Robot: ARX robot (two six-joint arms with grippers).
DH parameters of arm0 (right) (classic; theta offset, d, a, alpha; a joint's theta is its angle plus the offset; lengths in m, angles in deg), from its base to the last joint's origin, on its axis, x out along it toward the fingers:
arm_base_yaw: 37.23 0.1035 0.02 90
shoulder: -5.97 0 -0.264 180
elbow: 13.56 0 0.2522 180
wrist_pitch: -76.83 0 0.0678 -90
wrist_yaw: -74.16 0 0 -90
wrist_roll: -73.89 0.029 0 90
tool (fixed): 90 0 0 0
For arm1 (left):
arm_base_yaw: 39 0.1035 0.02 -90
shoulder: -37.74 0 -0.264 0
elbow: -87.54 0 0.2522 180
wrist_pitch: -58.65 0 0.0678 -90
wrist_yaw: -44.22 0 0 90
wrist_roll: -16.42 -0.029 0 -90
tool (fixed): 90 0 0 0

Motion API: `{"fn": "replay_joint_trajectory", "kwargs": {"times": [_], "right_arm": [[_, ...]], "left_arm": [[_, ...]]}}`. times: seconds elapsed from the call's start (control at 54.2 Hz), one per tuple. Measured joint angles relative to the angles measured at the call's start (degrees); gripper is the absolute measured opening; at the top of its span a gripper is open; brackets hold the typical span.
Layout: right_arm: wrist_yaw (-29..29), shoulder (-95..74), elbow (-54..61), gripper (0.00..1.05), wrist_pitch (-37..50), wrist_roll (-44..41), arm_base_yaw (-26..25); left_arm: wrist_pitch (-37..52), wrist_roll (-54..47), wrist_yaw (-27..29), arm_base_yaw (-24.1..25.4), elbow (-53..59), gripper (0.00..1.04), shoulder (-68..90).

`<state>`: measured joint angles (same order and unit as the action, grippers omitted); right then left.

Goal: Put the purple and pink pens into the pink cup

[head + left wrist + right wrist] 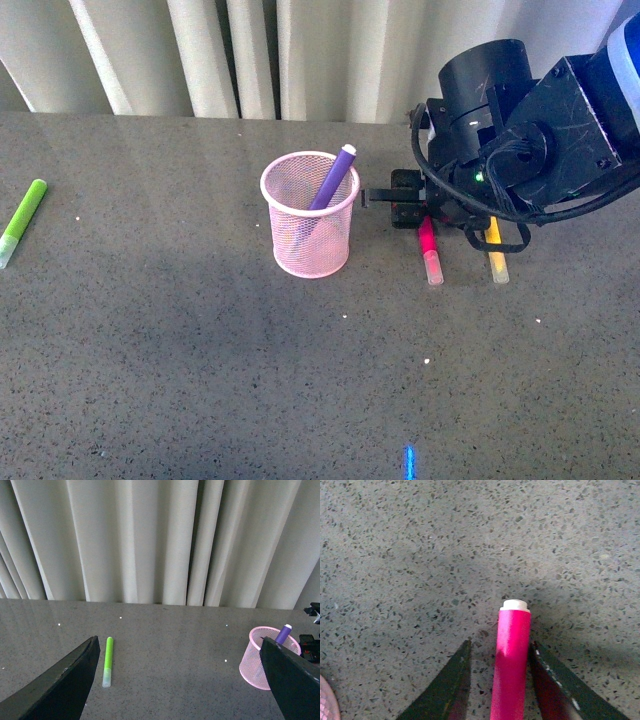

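Magenta-pink plastic is lying in the gap of the right claw point(500, 647); the slim pink marker pen point(512, 670) with its white end plug is resting flat on the speckled grey table point(420, 555), running lengthwise between the two dark fingers point(445, 690); the claw is standing partly open and gripping nothing, one finger looking close against the barrel, the other leaving a sliver of table showing.

To one side of this claw, near it, the round pale-pink wire-mesh cup point(310, 250) is standing upright, the purple pen point(333, 180) already leaning inside against its rim; to the other side, just beside the pink pen, a yellow marker point(496, 255) is lying parallel.

The pen is probably going to feel light and stiff, its smooth round barrel likely to roll or slip under a loose pinch; squeezing across the opaque barrel, back from the end plug, seems the sound hold, leaving length free to tip into the cup.

The left claw point(178, 645) is hanging wide open and empty, a lime-green marker point(107, 660) lying on the table ahead of it.
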<state>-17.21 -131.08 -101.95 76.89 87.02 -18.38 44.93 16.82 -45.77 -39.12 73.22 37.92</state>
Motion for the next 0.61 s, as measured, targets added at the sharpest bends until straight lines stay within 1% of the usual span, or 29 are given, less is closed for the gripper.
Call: {"fn": "replay_joint_trajectory", "kwargs": {"times": [0.111,0.148,0.258,0.406,0.443,0.535,0.609], "right_arm": [[-0.1,0.0,0.0,0.16,-0.2,0.2,0.5],[-0.1,0.0,-0.1,0.13,-0.3,0.2,0.6],[-0.6,0.2,-0.1,0.12,-0.2,0.6,0.6],[-3.6,0.9,1.1,0.12,2.2,0.4,0.3],[-5.1,1.7,2.3,0.12,4.0,-0.4,0.0],[-6.6,3.6,4.5,0.12,8.3,-2.8,-0.3],[-7.8,6.8,7.1,0.12,14.9,-6.9,-0.3]], "left_arm": [[0.0,0.0,0.0,0.0,0.0,0.98,0.0],[0.0,0.0,0.0,0.0,0.0,0.98,0.0],[0.0,0.0,0.0,0.0,0.0,0.98,0.0],[0.0,0.0,0.0,0.0,0.0,0.98,0.0],[0.0,0.0,0.0,0.0,0.0,0.98,0.0],[0.0,0.0,0.0,0.0,0.0,0.98,0.0],[0.0,0.0,0.0,0.0,0.0,0.98,0.0]]}}
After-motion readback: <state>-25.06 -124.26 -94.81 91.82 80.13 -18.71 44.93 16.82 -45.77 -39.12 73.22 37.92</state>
